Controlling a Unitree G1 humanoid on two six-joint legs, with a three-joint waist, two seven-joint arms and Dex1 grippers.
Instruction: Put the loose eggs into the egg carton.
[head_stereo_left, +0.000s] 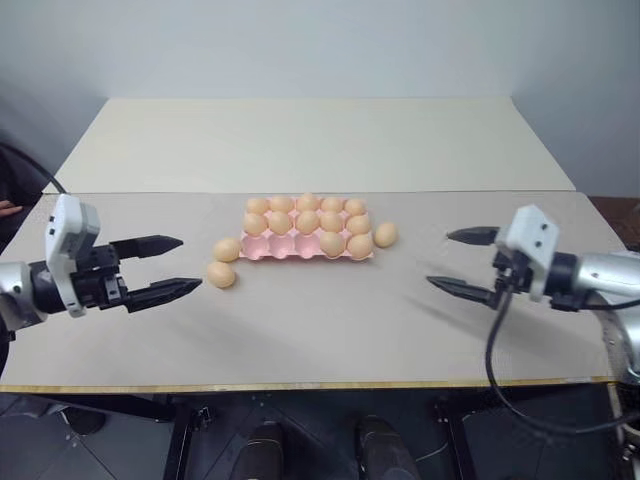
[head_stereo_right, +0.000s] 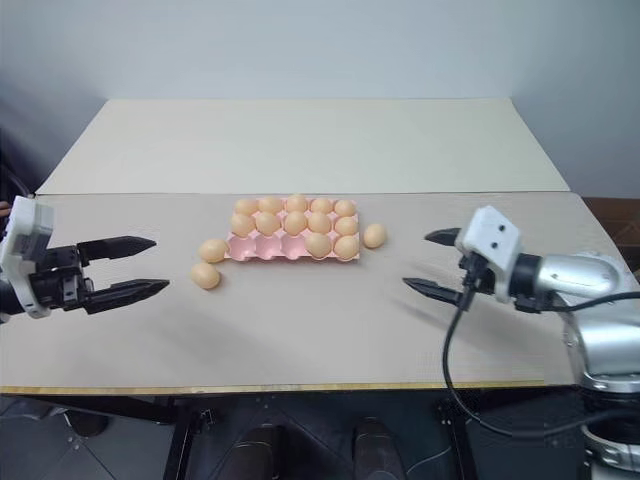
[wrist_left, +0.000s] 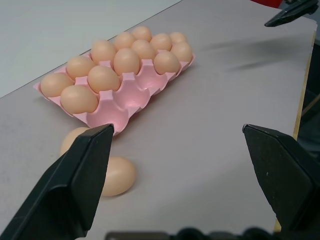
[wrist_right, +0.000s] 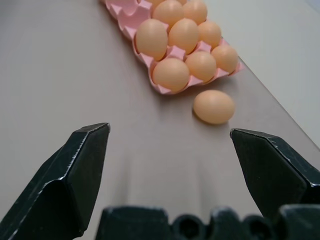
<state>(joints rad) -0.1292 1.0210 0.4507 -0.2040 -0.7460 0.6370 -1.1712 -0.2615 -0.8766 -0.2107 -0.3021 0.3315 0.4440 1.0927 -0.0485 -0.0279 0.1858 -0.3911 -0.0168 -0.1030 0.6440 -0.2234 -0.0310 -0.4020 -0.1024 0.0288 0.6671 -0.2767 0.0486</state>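
Egg carton (head_stereo_left: 262, 250) pink, unlabelled, both grippers (head_stereo_left: 165, 268) (head_stereo_left: 462, 262) spread wide, empty

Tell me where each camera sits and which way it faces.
Eye views: on the head, looking forward and down at the table, carton and both arms.
Left wrist view: behind the open left pincer, facing the carton's end and two loose eggs.
Right wrist view: behind the open right pincer, facing the other end and one loose egg.
All share the carton.
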